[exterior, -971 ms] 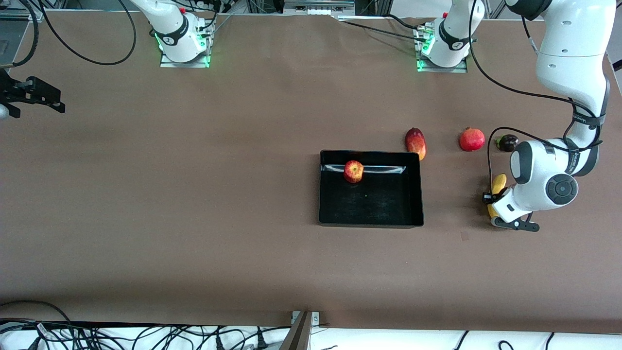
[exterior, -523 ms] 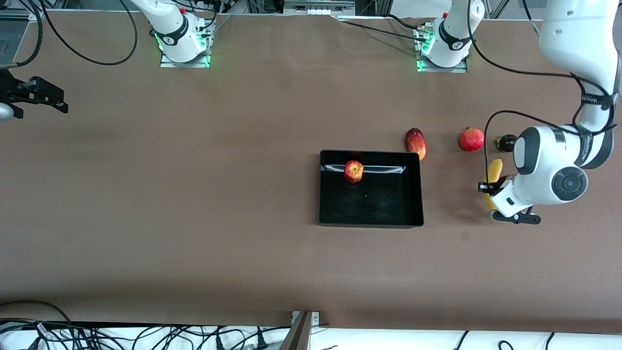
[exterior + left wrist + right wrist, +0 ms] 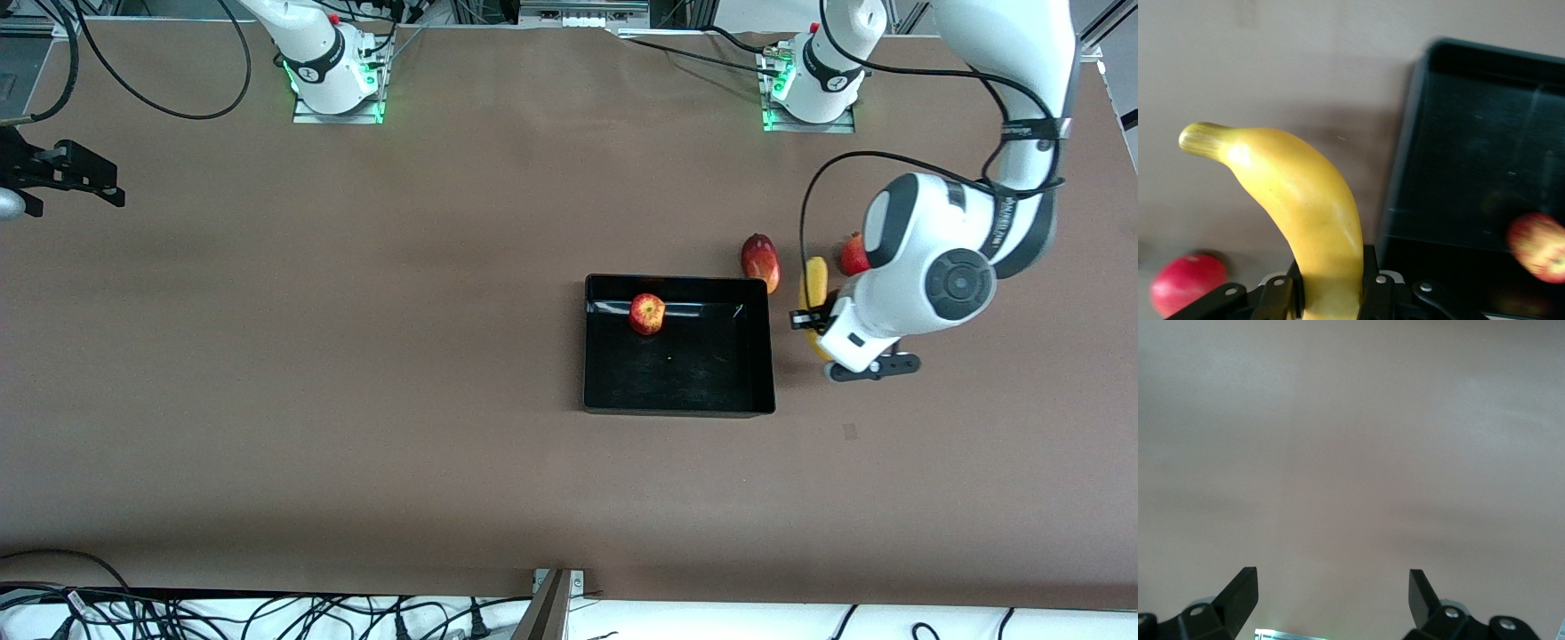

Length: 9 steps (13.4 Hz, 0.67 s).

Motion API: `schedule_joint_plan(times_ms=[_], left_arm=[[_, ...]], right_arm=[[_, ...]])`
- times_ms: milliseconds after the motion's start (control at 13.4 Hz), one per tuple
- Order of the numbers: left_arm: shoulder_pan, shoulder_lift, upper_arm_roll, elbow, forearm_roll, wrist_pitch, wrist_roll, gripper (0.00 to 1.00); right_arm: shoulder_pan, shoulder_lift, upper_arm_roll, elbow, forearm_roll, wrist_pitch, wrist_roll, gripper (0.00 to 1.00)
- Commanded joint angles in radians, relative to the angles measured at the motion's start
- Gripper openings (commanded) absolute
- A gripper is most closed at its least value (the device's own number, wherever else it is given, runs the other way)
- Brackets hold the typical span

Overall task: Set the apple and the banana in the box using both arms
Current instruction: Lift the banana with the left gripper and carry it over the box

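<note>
Apple [image 3: 647, 313] already lies in the box [image 3: 678, 404], centre of the front view, near the wall toward the robot bases; half the job done. Banana [image 3: 815, 283] not yet in: the left gripper [image 3: 811, 322] has it pinched between both fingers, lifted over bare table just outside the box's wall at mid-right of frame. Left wrist view shows the jaws pressed tight on its lower part. Right gripper [image 3: 89, 182] waits at the upper-left edge, fingers spread wide, holding nothing. Remaining, I judge: carry banana over the rim and release.
</note>
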Motion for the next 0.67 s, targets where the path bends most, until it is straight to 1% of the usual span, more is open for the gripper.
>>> schedule_joint_plan(times_ms=[0,75,224,598], left_arm=[[-0.067,0.058,0.01,0.068,-0.035,0.009,-0.105,0.0],[-0.08,0.071,0.009,0.078,-0.034,0.009,-0.134,0.0],[-0.095,0.119,0.0,0.134,-0.035,0.009,-0.153,0.0],[-0.133,0.171,0.0,0.169,-0.04,0.051,-0.202,0.0]], right_arm=[[-0.006,-0.003,0.006,0.008,0.015,-0.009,0.006,1.0],[-0.006,-0.001,0.006,0.008,0.015,-0.008,0.006,1.0],[-0.006,-0.001,0.006,0.008,0.015,-0.008,0.006,1.0],[-0.006,-0.001,0.006,0.008,0.015,-0.006,0.006,1.0]])
